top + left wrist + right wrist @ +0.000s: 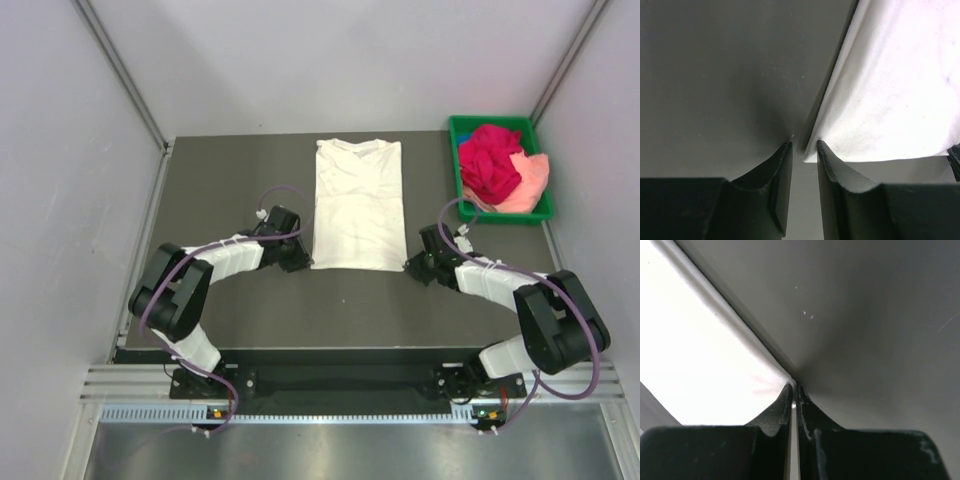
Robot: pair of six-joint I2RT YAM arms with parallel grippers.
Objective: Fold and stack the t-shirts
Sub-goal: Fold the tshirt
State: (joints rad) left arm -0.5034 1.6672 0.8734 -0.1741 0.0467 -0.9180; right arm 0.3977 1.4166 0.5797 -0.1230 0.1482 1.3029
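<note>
dark table point(230, 180), green tray point(455, 165) back right, magenta shirt point(490, 160) heaped inside

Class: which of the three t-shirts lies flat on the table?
The cream-white t-shirt, smoothed out on the table; the magenta-red t-shirt and peach-pink t-shirt lie crumpled in the green tray.

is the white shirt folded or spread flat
Partly folded: white shirt lies as a long rectangle, sleeves tucked in, not yet folded crosswise.
</note>
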